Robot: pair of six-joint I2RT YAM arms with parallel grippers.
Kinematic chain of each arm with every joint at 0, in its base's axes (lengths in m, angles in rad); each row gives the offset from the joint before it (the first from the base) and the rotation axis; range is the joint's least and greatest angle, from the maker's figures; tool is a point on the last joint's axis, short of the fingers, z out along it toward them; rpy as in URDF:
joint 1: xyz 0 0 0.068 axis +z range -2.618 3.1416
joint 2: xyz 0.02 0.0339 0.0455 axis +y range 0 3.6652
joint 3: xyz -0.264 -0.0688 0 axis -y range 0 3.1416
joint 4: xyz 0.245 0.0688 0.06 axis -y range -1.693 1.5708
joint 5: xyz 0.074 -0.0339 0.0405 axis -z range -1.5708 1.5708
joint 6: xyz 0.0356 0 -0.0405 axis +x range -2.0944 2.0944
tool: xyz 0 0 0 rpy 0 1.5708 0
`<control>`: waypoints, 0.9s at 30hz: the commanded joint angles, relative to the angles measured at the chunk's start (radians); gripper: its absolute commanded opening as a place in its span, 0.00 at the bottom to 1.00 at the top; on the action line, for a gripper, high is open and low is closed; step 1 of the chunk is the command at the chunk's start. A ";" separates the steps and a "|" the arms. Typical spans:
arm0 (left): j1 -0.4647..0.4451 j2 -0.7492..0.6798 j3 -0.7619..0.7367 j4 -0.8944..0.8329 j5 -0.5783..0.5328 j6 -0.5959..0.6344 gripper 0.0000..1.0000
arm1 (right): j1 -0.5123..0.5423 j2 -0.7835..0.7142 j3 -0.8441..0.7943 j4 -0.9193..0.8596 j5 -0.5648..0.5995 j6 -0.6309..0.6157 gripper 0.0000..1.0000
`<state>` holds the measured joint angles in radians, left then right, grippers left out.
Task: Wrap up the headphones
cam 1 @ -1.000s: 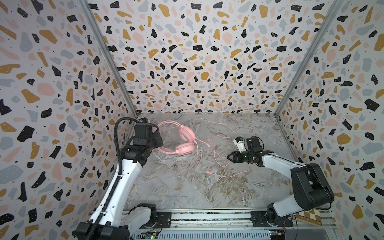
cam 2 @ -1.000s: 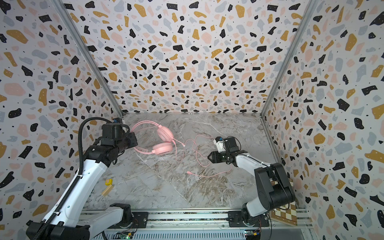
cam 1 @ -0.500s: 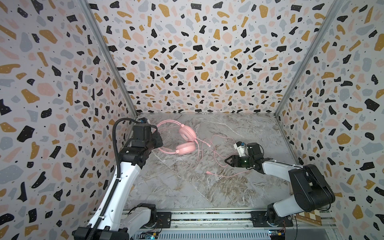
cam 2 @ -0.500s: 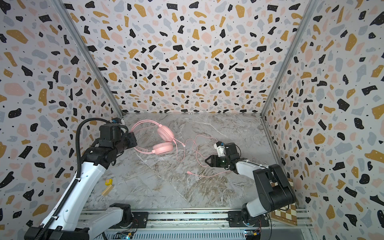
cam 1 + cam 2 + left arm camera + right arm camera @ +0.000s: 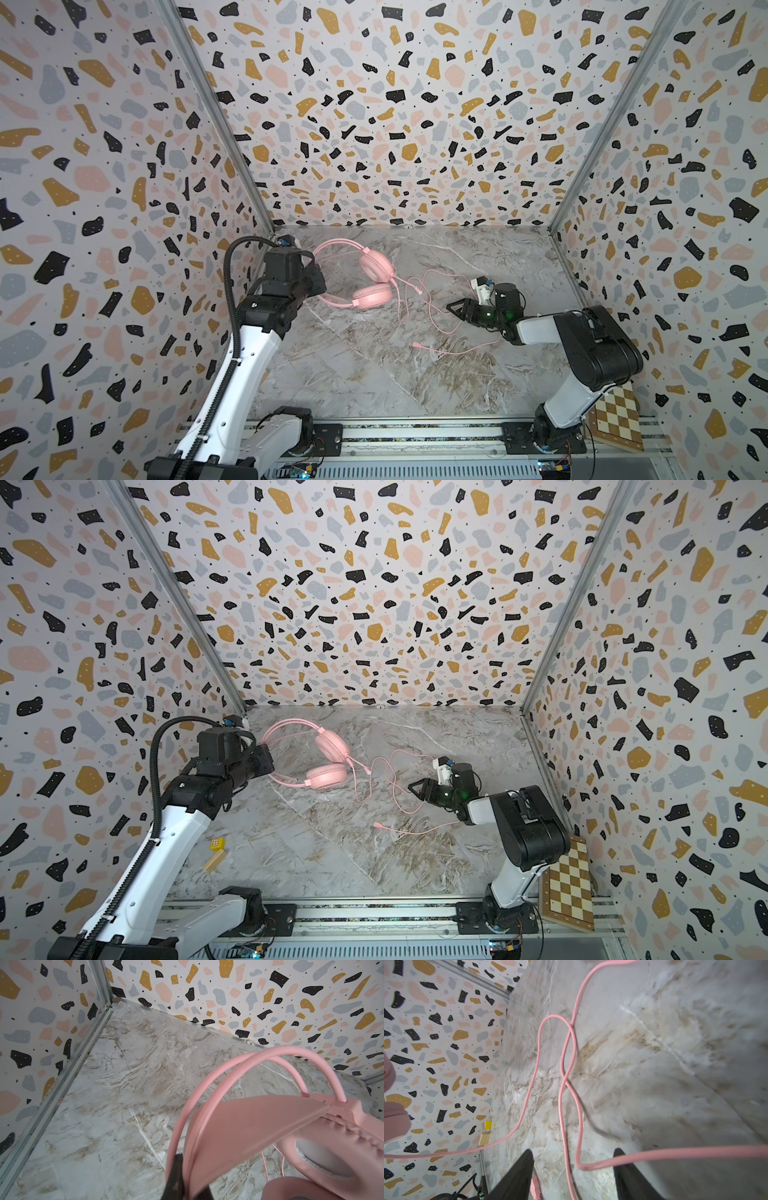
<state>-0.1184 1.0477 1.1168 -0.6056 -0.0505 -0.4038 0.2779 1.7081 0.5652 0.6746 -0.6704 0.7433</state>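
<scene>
Earcups (image 5: 376, 266) of the headphones (image 5: 372, 294), round, padded and matte pink, sit left of the table's (image 5: 374, 386) middle, one behind the other. I cannot tell whether they touch the marble or hang just clear of it. Their thin double-wire headband (image 5: 207, 1076) arcs toward the left wall, and my left pincer (image 5: 187, 1186) is clamped tight on those wires.

From the earcups the thin pink cable (image 5: 419, 309) spills in loose, crossing loops toward the table's middle. It ends in a small plug (image 5: 415, 344) lying on open surface. My right pincer (image 5: 574, 1153) is low over the table's right half, jaws standing well apart, with a strand of cable passing between them, not gripped.

The table is smooth grey-and-tan veined marble, flat, and mostly bare across its near half, so I have broad room there. Terrazzo-patterned walls (image 5: 395, 124) close its left, far and right edges, with metal strips at the seams, and the headband is close to the left one.

By the table's near left edge lie a small yellow block (image 5: 217, 844) and a pale wooden block (image 5: 215, 860), just beside each other. A chequered board (image 5: 569, 887) leans beyond the table's near right corner.
</scene>
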 commanded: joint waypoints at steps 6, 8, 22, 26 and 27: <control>0.003 -0.035 -0.009 0.095 0.046 -0.017 0.00 | 0.033 0.044 -0.096 0.316 0.056 0.232 0.63; 0.003 -0.038 -0.012 0.094 0.047 -0.015 0.00 | 0.036 0.071 -0.123 0.388 0.083 0.279 0.62; 0.003 -0.040 -0.047 0.113 0.066 -0.010 0.00 | -0.018 0.053 -0.026 0.365 0.088 0.251 0.07; 0.003 -0.047 -0.049 0.115 0.145 0.008 0.00 | -0.056 -0.110 0.160 0.023 0.090 0.086 0.00; 0.003 -0.051 -0.053 0.117 0.166 0.011 0.00 | -0.063 -0.140 0.212 -0.051 0.095 0.045 0.00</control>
<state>-0.1184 1.0309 1.0580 -0.5968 0.0162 -0.3920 0.2340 1.6871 0.6472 0.8394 -0.5694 0.9318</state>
